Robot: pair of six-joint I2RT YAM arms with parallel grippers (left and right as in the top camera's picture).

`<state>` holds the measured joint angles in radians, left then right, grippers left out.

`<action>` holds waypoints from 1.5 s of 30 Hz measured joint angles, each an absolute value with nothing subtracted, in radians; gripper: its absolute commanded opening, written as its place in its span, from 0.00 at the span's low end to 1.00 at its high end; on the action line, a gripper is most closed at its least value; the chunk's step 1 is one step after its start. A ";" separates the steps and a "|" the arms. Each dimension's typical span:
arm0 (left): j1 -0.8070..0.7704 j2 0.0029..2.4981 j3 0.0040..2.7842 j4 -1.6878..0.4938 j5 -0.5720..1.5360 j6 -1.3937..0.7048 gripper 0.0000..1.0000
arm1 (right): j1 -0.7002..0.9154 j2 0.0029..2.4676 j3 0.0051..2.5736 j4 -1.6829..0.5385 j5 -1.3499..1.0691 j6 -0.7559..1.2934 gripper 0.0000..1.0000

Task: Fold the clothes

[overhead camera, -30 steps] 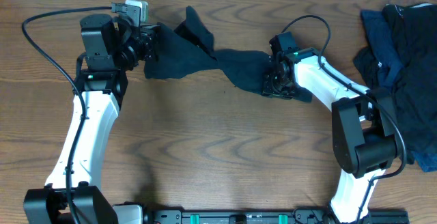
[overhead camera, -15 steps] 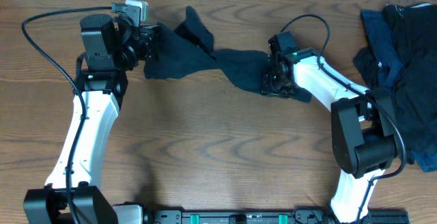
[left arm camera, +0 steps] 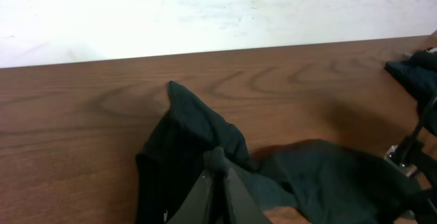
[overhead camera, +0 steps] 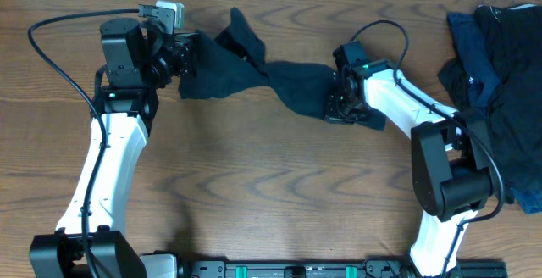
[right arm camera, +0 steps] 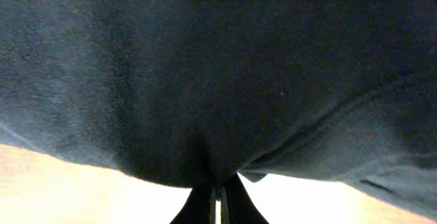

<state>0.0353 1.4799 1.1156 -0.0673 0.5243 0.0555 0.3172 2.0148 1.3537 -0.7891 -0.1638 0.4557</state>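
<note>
Dark garment (overhead camera: 254,73): stretched out and twisted across the upper middle of the overhead frame, its left end held up off the wooden table (overhead camera: 254,185), with a pointed corner toward the top edge

Left gripper (overhead camera: 188,53):
- Position: upper left of the overhead frame, at the left end of the dark garment
- State: clamped on the cloth
- Left wrist view: fingers (left arm camera: 201,193) pressed together at the bottom centre, with a fold of black cloth pinched at the tips and more cloth spread beyond them, up to a peak left of centre and out toward the lower right

Right gripper (overhead camera: 337,100):
- Position: right of centre in the overhead frame, pointed down onto the right end of the same garment
- State: closed tight on a fold of the cloth
- Right wrist view: fingertips (right arm camera: 199,210) meeting at the bottom centre, with dark navy cloth gathered into them and filling nearly the whole frame above

Pile of clothes (overhead camera: 500,66):
- Position: heaped at the upper right edge of the overhead frame, on the table
- Colour: dark navy and black
- Relation: well apart from both grippers, touched by neither
</note>
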 measured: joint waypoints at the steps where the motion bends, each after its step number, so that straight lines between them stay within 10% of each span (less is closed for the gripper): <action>1: 0.035 1.480 1.116 -0.066 0.524 0.055 0.07 | 0.311 2.008 1.359 -0.798 -0.163 0.455 0.01; 14: 0.035 1.480 1.116 -0.063 0.524 0.055 0.07 | 0.151 1.731 1.422 -0.751 -0.164 0.420 0.01; 35: 0.035 1.480 1.116 -0.064 0.524 0.055 0.07 | 0.076 2.057 1.420 -0.261 -0.054 0.413 0.02; 39: 0.035 1.480 1.116 -0.067 0.524 0.056 0.07 | 0.046 2.081 1.420 -0.182 -0.031 0.416 0.15; 45: 0.035 1.480 1.116 -0.068 0.524 0.056 0.07 | -0.007 2.081 1.420 -0.169 0.002 0.411 0.65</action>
<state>0.0353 1.4799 1.1156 -0.0681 0.5243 0.0555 -0.0074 2.0811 1.4200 -0.1692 0.0021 0.4110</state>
